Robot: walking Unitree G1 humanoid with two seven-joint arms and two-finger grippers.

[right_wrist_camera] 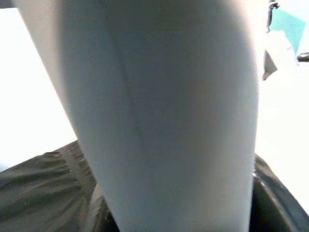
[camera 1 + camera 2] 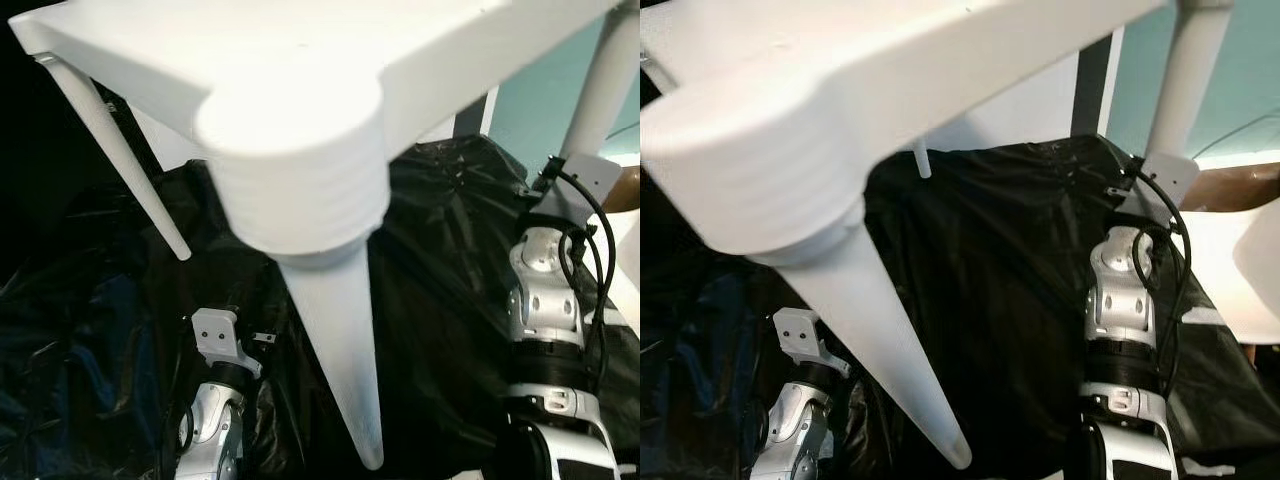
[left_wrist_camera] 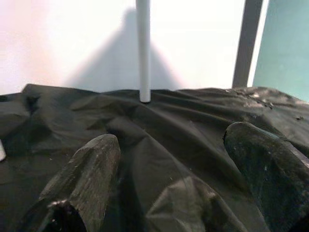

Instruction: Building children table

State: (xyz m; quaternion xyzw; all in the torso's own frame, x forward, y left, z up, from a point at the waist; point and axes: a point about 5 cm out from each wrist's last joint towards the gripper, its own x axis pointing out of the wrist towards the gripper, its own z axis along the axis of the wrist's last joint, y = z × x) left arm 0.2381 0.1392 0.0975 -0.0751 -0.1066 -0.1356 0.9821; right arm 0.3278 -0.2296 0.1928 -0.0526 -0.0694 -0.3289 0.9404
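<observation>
A crumpled black sheet (image 2: 450, 250) covers the ground in front of a white wall (image 3: 72, 43) and a teal panel (image 2: 535, 110), and on it stands the white children's table (image 2: 300, 60), right way up and very close to our head camera. Its top fills the upper part of both eye views; the nearest leg (image 2: 340, 350) screws into a ribbed corner socket (image 2: 300, 195) and tapers down toward the sheet, its long axis tilted slightly. A second leg (image 2: 120, 160) slants down on our left, and the far leg (image 3: 143, 50) meets the sheet with its tip. Our right arm (image 2: 545, 300) rises to the fourth leg (image 2: 605, 85) at the table's right corner; in the right wrist view that leg (image 1: 164, 116) fills the frame lengthwise, so it lies right between the fingers, though we cannot tell whether they are closed on it. Our left gripper (image 3: 169, 179) hangs low beneath the table, fingers (image 3: 84, 179) spread wide and empty, pointing across the sheet toward the far leg. We judge the right arm is the one that counts now: it is at work on the table's right leg.
</observation>
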